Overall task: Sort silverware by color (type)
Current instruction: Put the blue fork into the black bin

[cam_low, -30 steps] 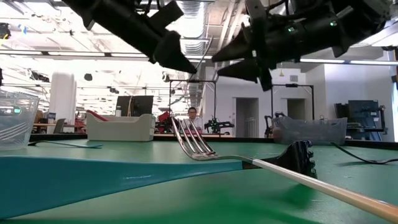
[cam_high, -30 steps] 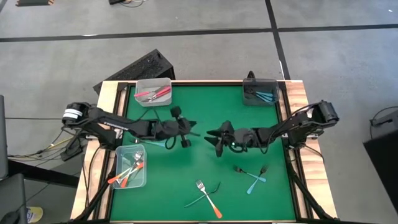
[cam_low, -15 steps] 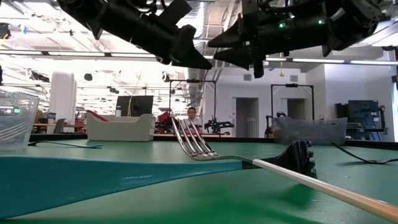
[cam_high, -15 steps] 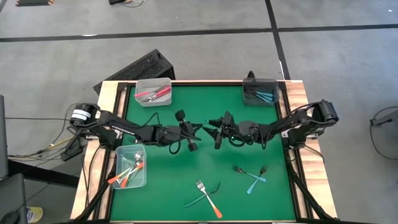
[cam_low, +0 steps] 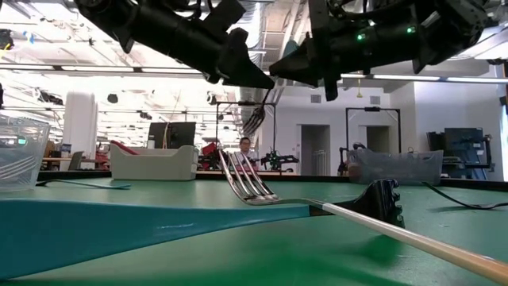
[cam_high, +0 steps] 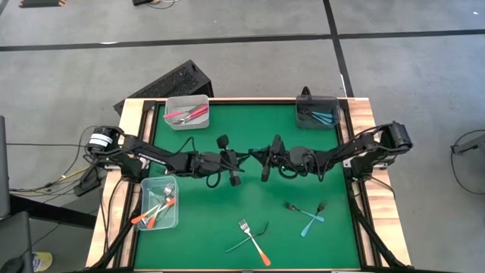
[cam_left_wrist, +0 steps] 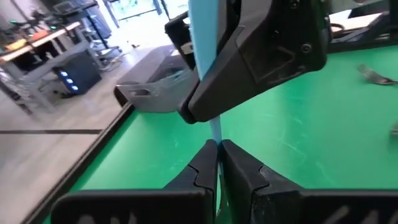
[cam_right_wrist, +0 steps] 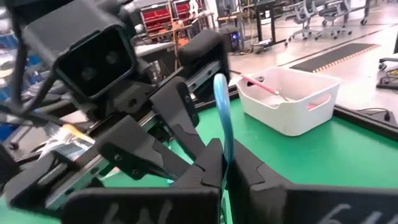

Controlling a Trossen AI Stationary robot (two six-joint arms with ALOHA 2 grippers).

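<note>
Above the middle of the green table (cam_high: 227, 197), a fork with a blue handle (cam_left_wrist: 200, 56) hangs between my two grippers, which meet tip to tip. My left gripper (cam_high: 244, 156) comes from the left and is shut on the handle. My right gripper (cam_high: 260, 156) comes from the right and is shut on the same handle. In the low view the fork's metal head (cam_low: 254, 119) shows below the two grippers. Other silverware lies on the table near the front: a blue-handled pair (cam_high: 309, 215) and an orange-handled fork (cam_high: 254, 244). My left gripper pinches the blue handle (cam_left_wrist: 215, 152) between its two fingers, coming level from the table's left. The fork is lifted clear of the table. My right gripper pinches the same blue handle (cam_right_wrist: 225, 140) between its two fingers, coming level from the table's right, just beside the left fingers (cam_right_wrist: 180, 118). The handle's end (cam_right_wrist: 219, 84) sticks out past the fingers.
A white bin (cam_high: 186, 114) with red-handled utensils stands at the far left. At the far right is a dark grey bin (cam_high: 317, 115) with blue-handled ones. A clear bin (cam_high: 159, 203) with orange-handled ones sits at the near left.
My left gripper has carried the blue-handled fork toward the table's right, to the middle. My right gripper, open a second ago, has come toward the left gripper and has shut on the handle.
</note>
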